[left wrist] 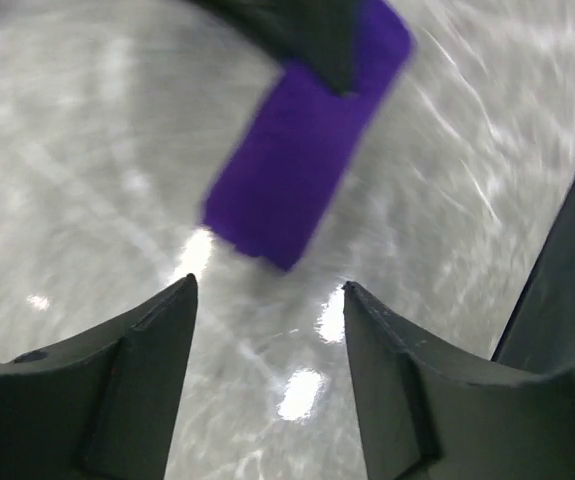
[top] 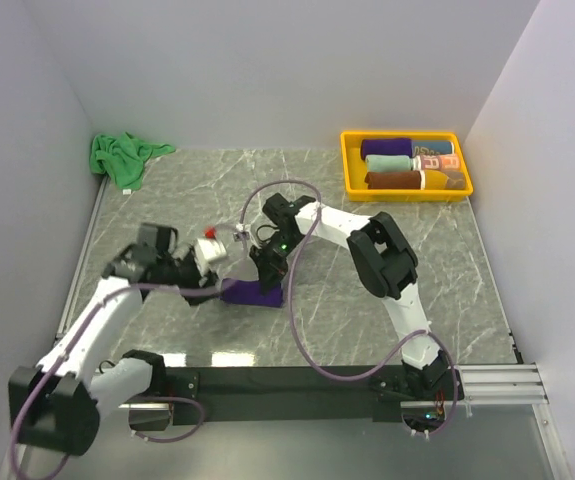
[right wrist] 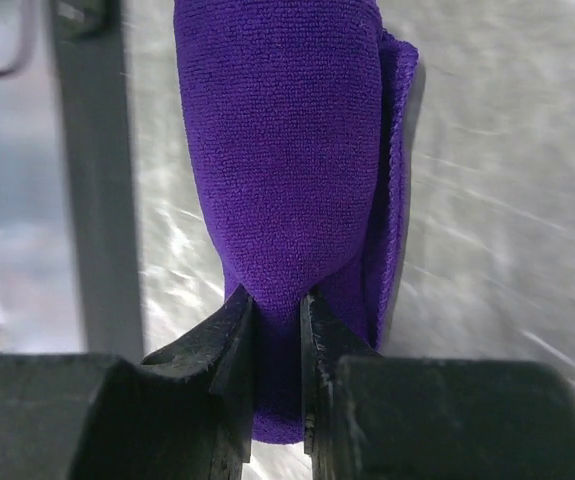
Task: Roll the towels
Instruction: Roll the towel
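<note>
— Between the fingers of the right gripper (right wrist: pixel 278 312), what?
— The folded purple towel (right wrist: pixel 287 150), pinched at one end; the left gripper (left wrist: pixel 267 292) hangs near it, jaws apart.
— Next?
— Likely folding or rolling it; the green towel (top: pixel 122 155) lies crumpled, well beyond both.

No word, brand or number can be read anywhere; the white tag (top: pixel 125 189) on the green towel (top: pixel 117 155) at the table's (top: pixel 467 290) far left corner is too small to make out.

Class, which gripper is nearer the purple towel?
Right. The right gripper pinches the purple towel; the left gripper hangs open just short of it, not touching.
</note>
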{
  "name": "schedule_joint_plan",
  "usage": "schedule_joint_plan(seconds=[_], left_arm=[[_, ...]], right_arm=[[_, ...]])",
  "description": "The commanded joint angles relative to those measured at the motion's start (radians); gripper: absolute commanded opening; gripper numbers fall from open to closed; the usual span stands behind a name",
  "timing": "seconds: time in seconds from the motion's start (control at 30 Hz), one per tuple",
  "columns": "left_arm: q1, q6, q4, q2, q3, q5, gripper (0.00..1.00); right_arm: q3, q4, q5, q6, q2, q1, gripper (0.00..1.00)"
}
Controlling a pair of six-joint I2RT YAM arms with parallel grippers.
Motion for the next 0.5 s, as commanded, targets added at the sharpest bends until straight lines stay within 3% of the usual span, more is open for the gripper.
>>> schedule_joint_plan(seconds=[0.0, 0.27, 0.47], left_arm=[[-0.144, 0.066, 0.139, -0.085, -0.098, -0.151, 0.66], [-0.34, 0.074, 0.277, 0.023, -0.112, -0.189, 0.67], [-0.408, 0.13, 0.316, 0.137, -0.107, -0.212, 0.59]], right_arm=[[-0.024, -0.04, -0.066, 0.054, 0.073, 0.018, 0.0], [-0.015, -0.046, -0.087, 0.07, 0.108, 0.001, 0.0], [-0.02, -0.026, -0.07, 0.088, 0.106, -0.005, 0.0]])
